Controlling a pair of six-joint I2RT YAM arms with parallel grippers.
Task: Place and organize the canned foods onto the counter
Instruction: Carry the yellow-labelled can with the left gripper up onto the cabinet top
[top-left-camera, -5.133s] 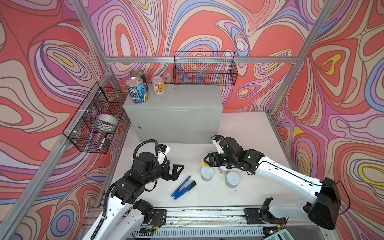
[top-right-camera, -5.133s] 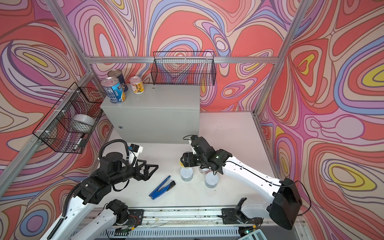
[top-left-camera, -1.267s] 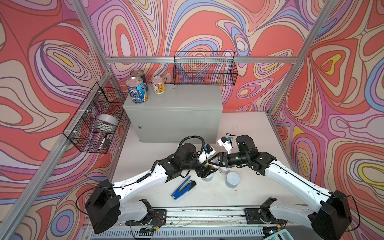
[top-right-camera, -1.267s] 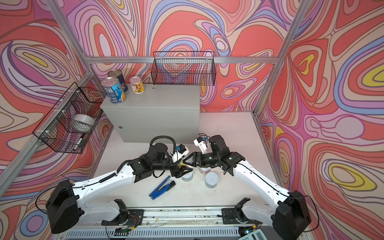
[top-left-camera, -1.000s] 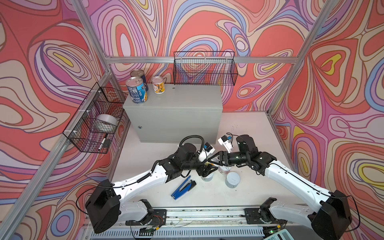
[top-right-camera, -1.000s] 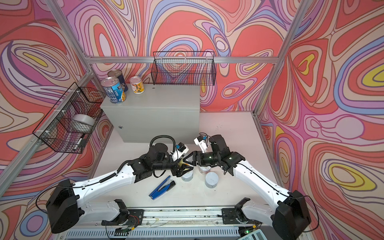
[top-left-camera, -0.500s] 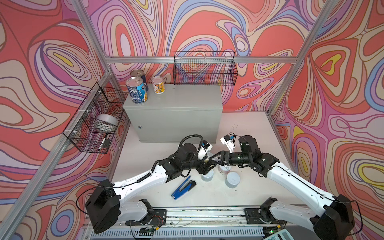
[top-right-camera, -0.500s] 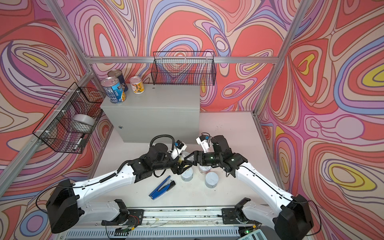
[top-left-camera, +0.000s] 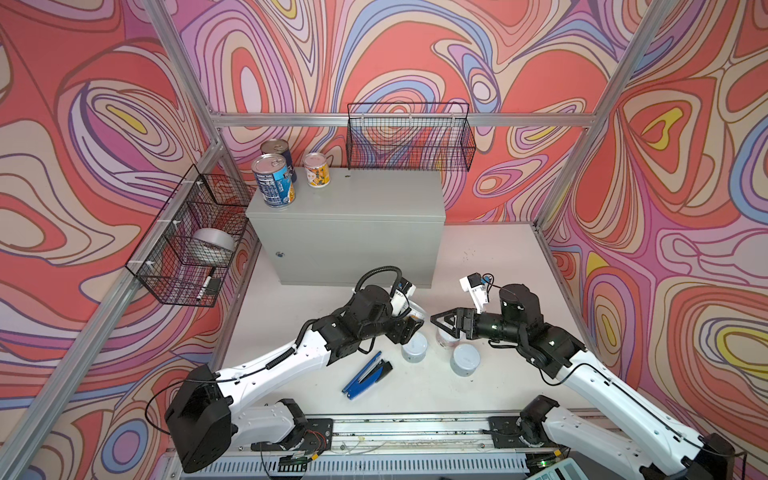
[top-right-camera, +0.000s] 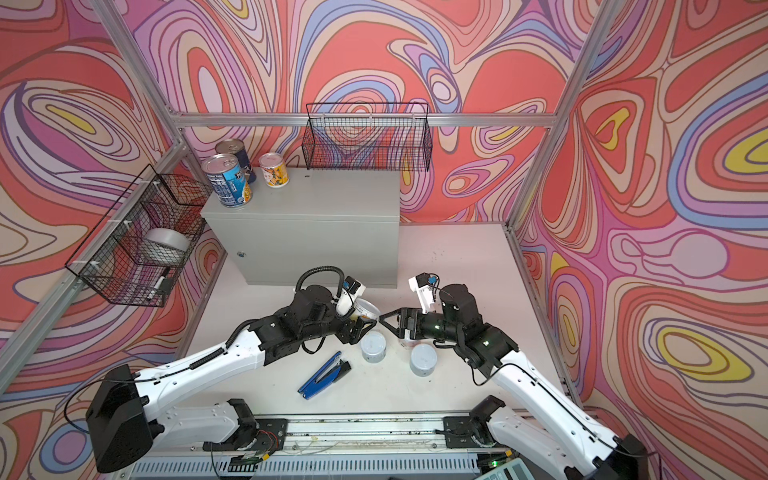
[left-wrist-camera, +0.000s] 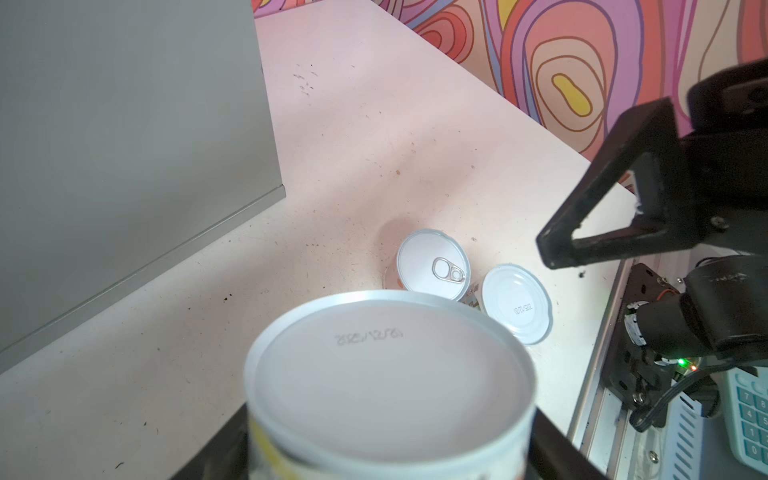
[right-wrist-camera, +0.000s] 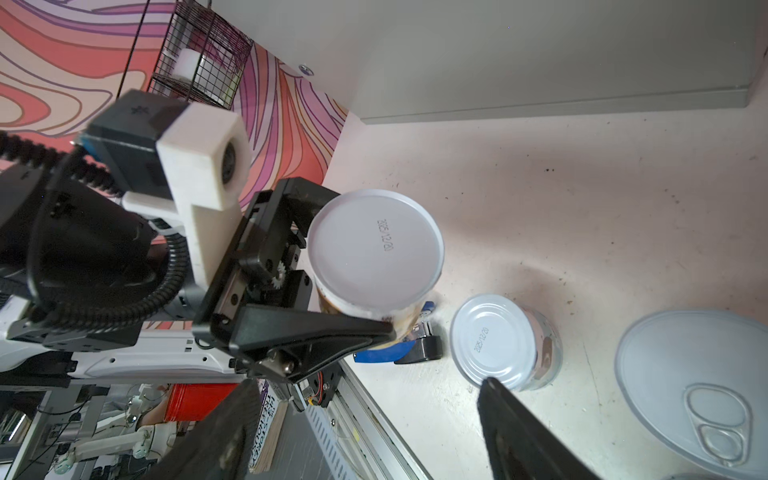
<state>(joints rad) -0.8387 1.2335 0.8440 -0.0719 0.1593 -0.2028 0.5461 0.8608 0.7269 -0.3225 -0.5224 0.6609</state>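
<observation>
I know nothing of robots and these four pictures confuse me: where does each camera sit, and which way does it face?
Both top views: high up behind the arm bases, looking down at the table and grey cabinet; both arms show, the right one's elbow cut off.
Left wrist: on the left arm, looking along the left gripper past its held can toward the right gripper; own fingers frame the can.
Right wrist: on the right arm, facing the left gripper; own fingers, apart, at the edge.
Shared: all four show the held can.
</observation>
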